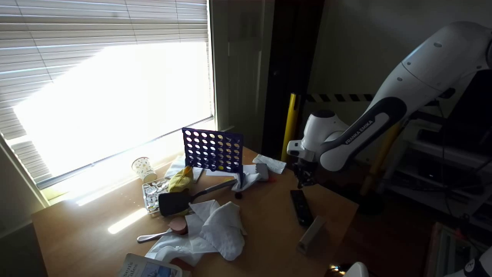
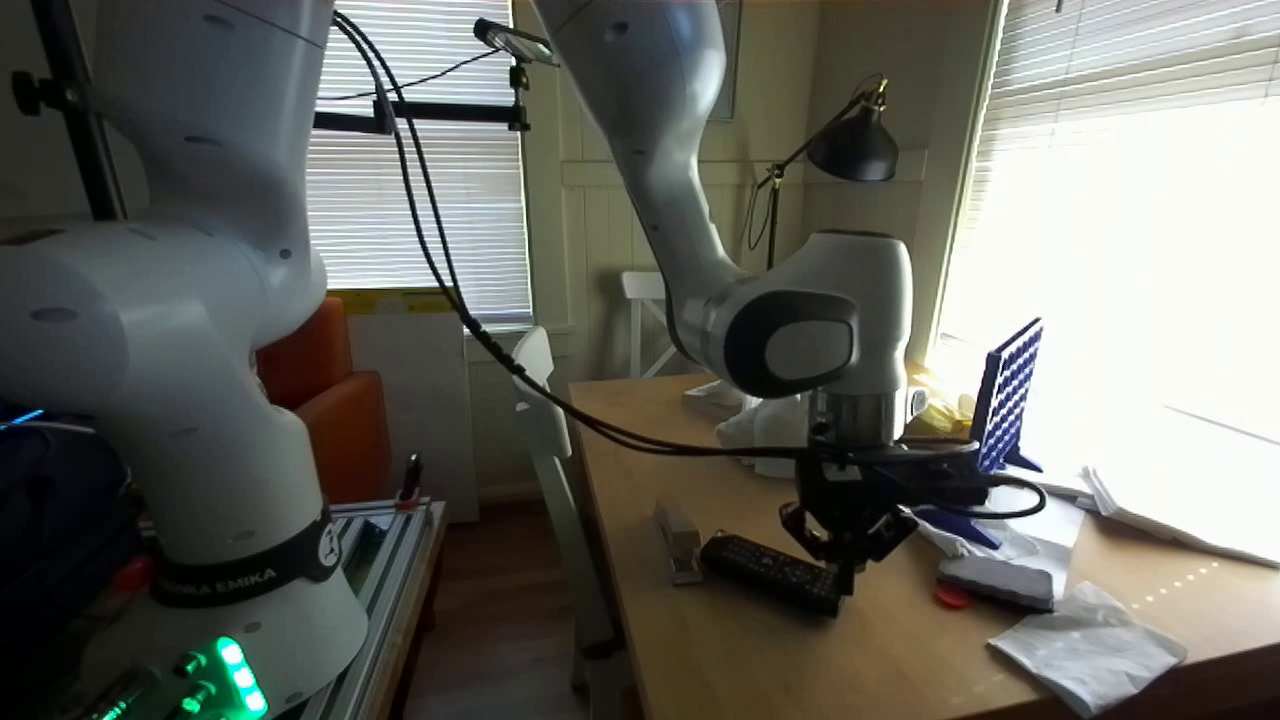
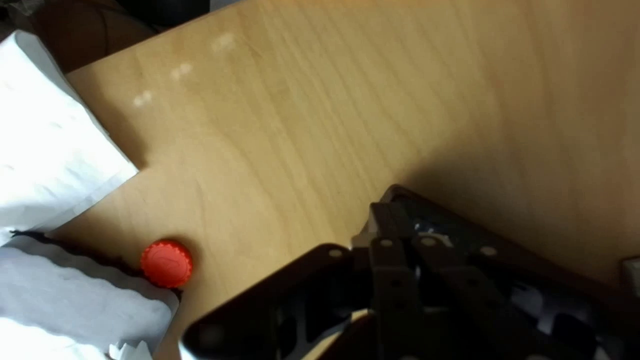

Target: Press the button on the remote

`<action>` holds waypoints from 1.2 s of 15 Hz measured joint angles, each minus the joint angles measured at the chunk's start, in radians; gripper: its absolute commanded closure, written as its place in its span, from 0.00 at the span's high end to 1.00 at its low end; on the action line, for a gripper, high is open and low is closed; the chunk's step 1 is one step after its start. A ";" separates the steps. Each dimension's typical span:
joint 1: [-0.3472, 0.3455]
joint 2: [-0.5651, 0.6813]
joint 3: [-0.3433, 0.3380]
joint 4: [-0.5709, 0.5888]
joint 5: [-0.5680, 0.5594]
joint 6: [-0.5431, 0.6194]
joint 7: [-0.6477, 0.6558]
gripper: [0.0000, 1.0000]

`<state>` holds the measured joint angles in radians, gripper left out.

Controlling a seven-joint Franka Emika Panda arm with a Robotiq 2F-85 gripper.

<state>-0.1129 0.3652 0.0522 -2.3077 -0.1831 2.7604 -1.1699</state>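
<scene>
In both exterior views the black end effector (image 2: 846,582) stands, closed and apparently empty, at one end of the slim black plastic remote (image 2: 770,572), the press seemingly over and opening and withdrawing next, an oblong grey block (image 1: 312,234) beyond; the wrist view shows it partly hiding the remote, a scalloped red disc (image 3: 166,263) apart.

Remote (image 2: 770,577): largely covered by the gripper (image 3: 391,215) in the wrist view; buttons (image 2: 752,563) too small and dark to read in both exterior views; contact with any of them undeterminable.
Gripper: cut off at the wrist view's bottom edge.
Book (image 1: 148,267), in an exterior view: cut off below, title partly lost.
White paper (image 3: 50,135): cut off at left.
Yellow item (image 2: 942,412): partly behind the arm (image 2: 665,160), nature unclear.
</scene>
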 measured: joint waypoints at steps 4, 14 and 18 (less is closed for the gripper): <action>-0.044 -0.067 0.052 -0.030 0.090 -0.003 -0.020 0.39; -0.039 -0.324 0.062 -0.099 0.427 -0.298 0.068 1.00; -0.006 -0.397 0.009 -0.133 0.427 -0.333 0.266 1.00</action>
<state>-0.1188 -0.0322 0.0614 -2.4411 0.2438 2.4278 -0.9035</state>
